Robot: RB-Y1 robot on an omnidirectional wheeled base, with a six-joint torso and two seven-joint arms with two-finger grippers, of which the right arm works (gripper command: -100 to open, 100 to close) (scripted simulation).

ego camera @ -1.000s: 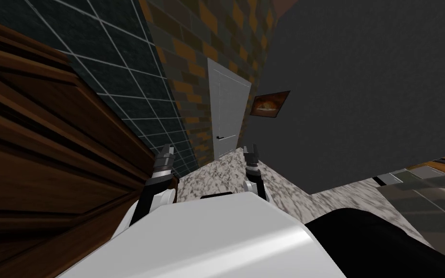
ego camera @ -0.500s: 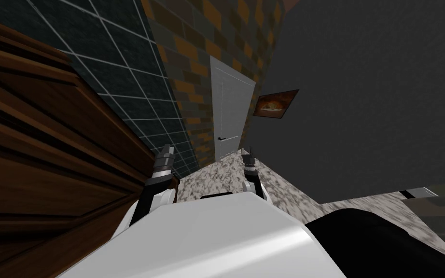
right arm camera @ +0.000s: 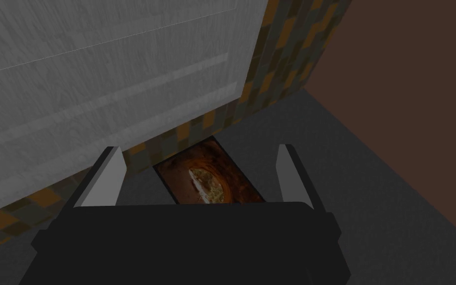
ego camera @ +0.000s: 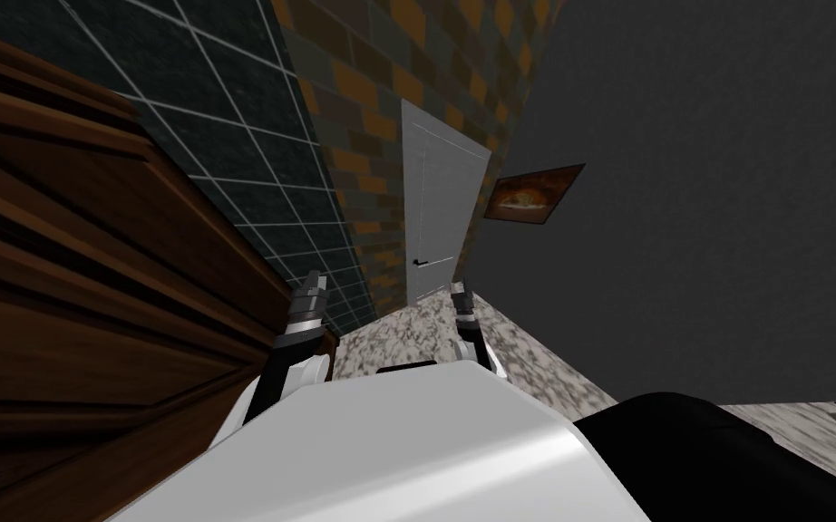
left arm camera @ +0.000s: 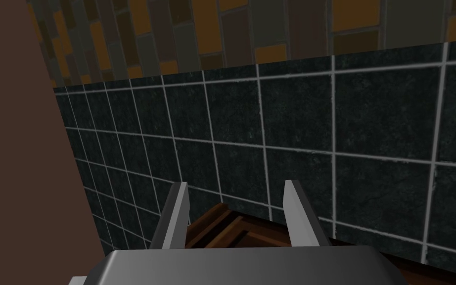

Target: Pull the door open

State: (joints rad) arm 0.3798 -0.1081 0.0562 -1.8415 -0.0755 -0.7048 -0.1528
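No txt to read here: door (ego camera: 443,208) plain, framed pic (ego camera: 534,193) just beside door uncaptioned, wall tiles (ego camera: 253,172) unmarked.

Head looks down toward far door (ego camera: 439,208); right wrist shares it.

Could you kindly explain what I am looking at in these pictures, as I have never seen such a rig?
This is a simulated two-armed robot in a house. The wide picture comes from its head camera, looking down along a speckled floor to a light grey door with a dark handle, the one it should pull open. The other two come from cameras on its hands. The left tool stands open before a dark tiled wall, beside brown wooden furniture. The right tool is open too, facing the door and a framed picture. Nothing is held.
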